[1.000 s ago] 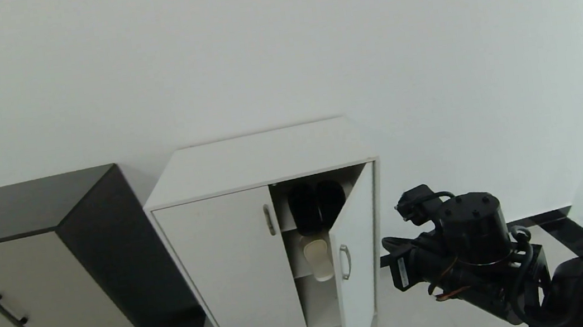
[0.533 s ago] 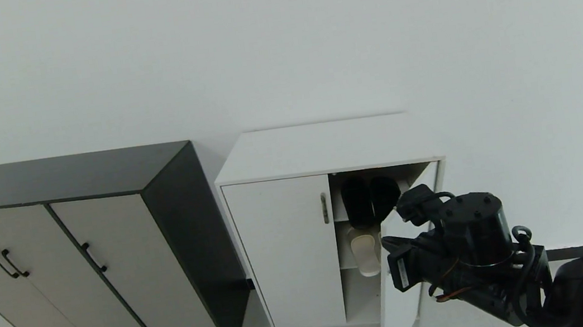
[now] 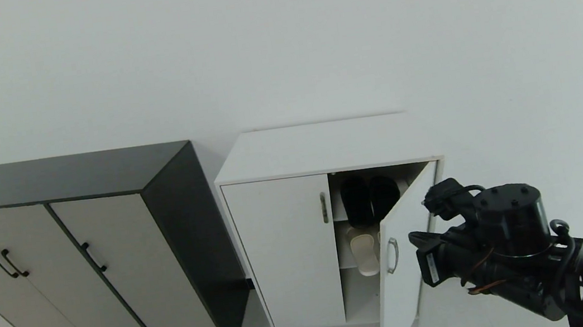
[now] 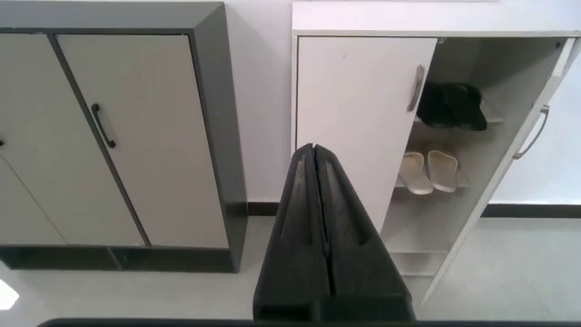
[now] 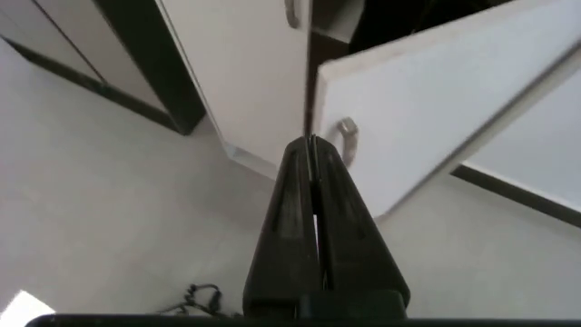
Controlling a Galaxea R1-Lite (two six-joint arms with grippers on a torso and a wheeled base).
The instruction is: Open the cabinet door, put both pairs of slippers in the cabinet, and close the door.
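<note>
The right arm [image 3: 509,230] has shifted right, uncovering the handle [image 3: 392,255] of the open cabinet door [image 3: 406,300].

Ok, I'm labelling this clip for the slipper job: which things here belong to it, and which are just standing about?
Job: white cabinet, its open right door, black slippers on the top shelf, pale slippers on the shelf below.
Standing about: dark cabinet with grey doors, left of it.

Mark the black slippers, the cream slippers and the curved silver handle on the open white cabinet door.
black slippers [image 3: 357,201]: head view, on the left slipper's upper.
cream slippers [image 3: 363,249]: head view, on the left slipper's upper.
curved silver handle [image 3: 395,254]: head view, middle of its bar.
</note>
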